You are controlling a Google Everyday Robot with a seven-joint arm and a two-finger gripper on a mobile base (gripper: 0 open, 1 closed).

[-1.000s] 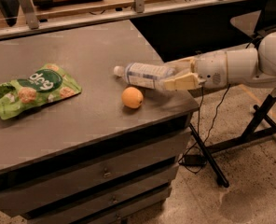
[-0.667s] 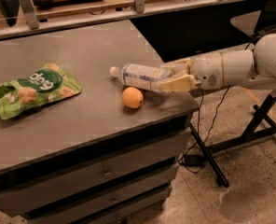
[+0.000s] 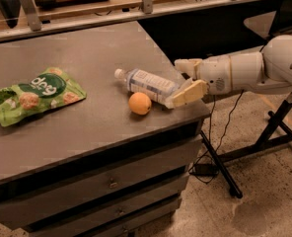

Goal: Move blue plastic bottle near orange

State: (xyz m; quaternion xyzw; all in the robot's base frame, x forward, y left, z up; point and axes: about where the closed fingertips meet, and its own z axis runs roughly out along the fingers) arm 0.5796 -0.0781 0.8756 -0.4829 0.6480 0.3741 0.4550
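One blue plastic bottle lies on its side on the desk, just behind the orange, after sliding left over the past second. At its base the claw has spread wide, suggesting the bottle is released and the task nearly done.

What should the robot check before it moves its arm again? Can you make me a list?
1. Clear plastic bottle with a pale blue label and white cap lying on its side on the grey table: ok.
2. Bottle close to the small round orange: ok, right beside it.
3. Bottle and orange touching: cannot tell.
4. Gripper at the bottle's bottom end, fingers spread open: ok.
5. Lower finger off the bottle: cannot tell, it looks very close.
6. Green snack bag out of the way, far across the table: ok.
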